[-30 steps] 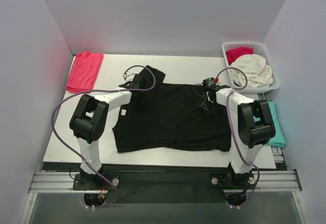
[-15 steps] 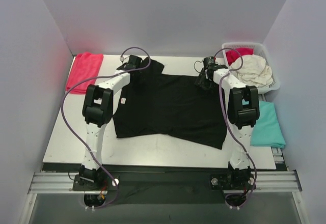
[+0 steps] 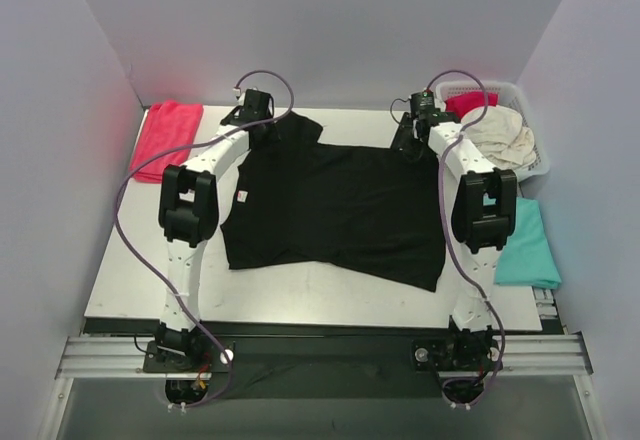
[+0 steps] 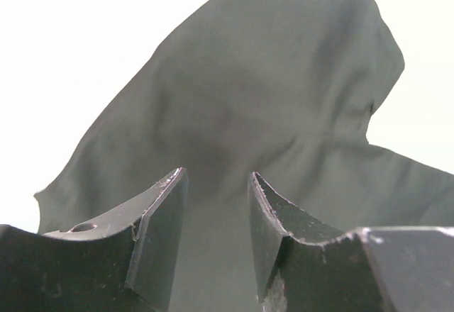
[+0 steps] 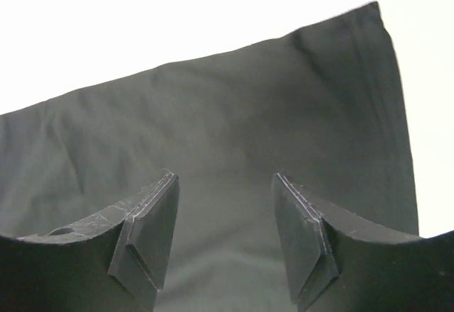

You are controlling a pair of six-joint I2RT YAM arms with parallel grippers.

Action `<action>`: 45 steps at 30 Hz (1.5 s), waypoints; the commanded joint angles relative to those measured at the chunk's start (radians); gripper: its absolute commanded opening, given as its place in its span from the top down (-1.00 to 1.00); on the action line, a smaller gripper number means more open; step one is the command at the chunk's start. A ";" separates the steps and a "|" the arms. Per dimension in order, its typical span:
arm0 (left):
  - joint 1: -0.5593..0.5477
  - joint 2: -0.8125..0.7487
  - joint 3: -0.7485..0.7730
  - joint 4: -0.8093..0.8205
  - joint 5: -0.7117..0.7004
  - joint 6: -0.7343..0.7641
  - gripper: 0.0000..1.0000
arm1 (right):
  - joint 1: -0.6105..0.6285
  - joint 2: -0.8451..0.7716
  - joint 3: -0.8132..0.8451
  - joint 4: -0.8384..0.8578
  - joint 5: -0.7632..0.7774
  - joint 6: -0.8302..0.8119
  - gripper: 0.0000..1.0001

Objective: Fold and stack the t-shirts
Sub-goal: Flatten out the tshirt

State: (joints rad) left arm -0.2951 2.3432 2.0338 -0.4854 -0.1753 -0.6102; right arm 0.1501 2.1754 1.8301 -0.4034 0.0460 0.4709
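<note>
Black cloth covers the middle of the tabletop (image 3: 150,270): the black t-shirt (image 3: 335,215) lies spread flat, with both arms reaching to its far edge. The left pincer (image 4: 216,177) stands released over the rumpled far-left sleeve, and the right pincer (image 5: 225,177) is released wider over the flat far-right corner. Neither grasps anything. The likeliest trouble is at the left, where a close on that bunched sleeve could catch several layers and drag the shirt askew. The shirt's near hem already runs crooked, dipping at its near-right corner, so any fold made now may come out skewed. Just right of the shirt's far corner stands the white basket (image 3: 535,165) holding a cream shirt (image 3: 500,140), and the right arm's cable loops close to its rim and could snag. Beyond the shirt's far edge little tabletop remains. Nearer than the hem there is a bare strip. A red cloth (image 3: 165,140) lies left of it and a teal cloth (image 3: 525,245) to its right.
</note>
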 commanded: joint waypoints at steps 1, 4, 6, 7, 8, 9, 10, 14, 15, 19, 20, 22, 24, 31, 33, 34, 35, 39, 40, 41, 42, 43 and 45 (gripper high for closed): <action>-0.009 -0.165 -0.093 0.041 -0.030 0.053 0.00 | 0.003 -0.146 -0.089 -0.038 0.028 -0.022 -0.13; -0.027 -0.202 -0.170 0.016 -0.078 0.069 -0.01 | 0.009 -0.186 -0.158 -0.038 0.025 -0.015 -0.27; -0.041 -0.209 -0.205 -0.018 -0.092 0.075 -0.01 | 0.017 -0.209 -0.228 -0.038 0.026 -0.005 -0.32; -0.045 -0.206 -0.213 -0.028 -0.089 0.082 -0.01 | 0.019 -0.218 -0.253 -0.040 0.019 -0.002 -0.37; -0.056 -0.206 -0.222 -0.045 -0.089 0.084 -0.01 | 0.025 -0.223 -0.291 -0.038 0.012 0.003 -0.39; -0.061 -0.203 -0.242 -0.050 -0.090 0.087 -0.01 | 0.026 -0.224 -0.310 -0.038 0.009 0.009 -0.40; -0.065 -0.200 -0.251 -0.050 -0.089 0.095 -0.01 | 0.028 -0.226 -0.325 -0.038 0.009 0.012 -0.41; -0.081 -0.154 -0.253 -0.097 -0.105 0.096 -0.01 | 0.031 -0.206 -0.383 -0.040 0.005 0.018 -0.42; -0.081 -0.148 -0.253 -0.102 -0.107 0.092 -0.01 | 0.031 -0.200 -0.387 -0.040 0.006 0.021 -0.42; -0.081 -0.121 -0.262 -0.125 -0.131 0.070 -0.01 | 0.031 -0.145 -0.382 -0.043 0.009 0.020 -0.50; -0.081 -0.104 -0.253 -0.137 -0.138 0.064 -0.01 | 0.032 -0.131 -0.376 -0.049 0.008 0.018 -0.50; -0.081 -0.081 -0.232 -0.157 -0.160 0.046 -0.02 | 0.029 -0.085 -0.339 -0.060 -0.003 0.017 -0.51; -0.081 -0.045 -0.196 -0.191 -0.170 0.035 -0.01 | 0.026 -0.051 -0.301 -0.089 -0.008 0.020 -0.50; -0.070 0.048 -0.061 -0.254 -0.156 -0.008 -0.02 | 0.011 0.030 -0.164 -0.143 -0.029 0.012 -0.50; -0.064 0.091 -0.009 -0.283 -0.150 -0.011 -0.02 | 0.005 0.053 -0.108 -0.164 -0.038 0.009 -0.49; -0.061 0.108 0.059 -0.295 -0.148 -0.011 -0.02 | 0.003 0.073 -0.089 -0.169 -0.038 0.008 -0.49; -0.059 0.145 0.093 -0.321 -0.147 -0.011 -0.02 | 0.002 0.086 -0.047 -0.178 -0.038 0.005 -0.49; -0.032 0.244 0.290 -0.372 -0.122 -0.007 -0.02 | -0.001 0.161 0.063 -0.207 -0.066 -0.011 -0.49; -0.029 0.263 0.352 -0.374 -0.115 -0.006 -0.02 | -0.003 0.170 0.084 -0.212 -0.066 -0.014 -0.49; -0.023 0.295 0.379 -0.369 -0.106 -0.005 -0.02 | -0.007 0.182 0.103 -0.219 -0.066 -0.017 -0.49; -0.018 0.307 0.399 -0.360 -0.092 0.003 -0.01 | -0.012 0.191 0.142 -0.221 -0.066 -0.018 -0.49; -0.010 0.317 0.414 -0.346 -0.072 0.006 -0.01 | -0.015 0.204 0.156 -0.222 -0.066 -0.020 -0.49; -0.006 0.314 0.427 -0.293 -0.052 0.030 -0.01 | -0.021 0.207 0.185 -0.224 -0.061 -0.026 -0.48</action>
State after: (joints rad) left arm -0.3199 2.6209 2.4260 -0.7956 -0.2897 -0.5972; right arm 0.1413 2.3558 1.9690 -0.5743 0.0021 0.4633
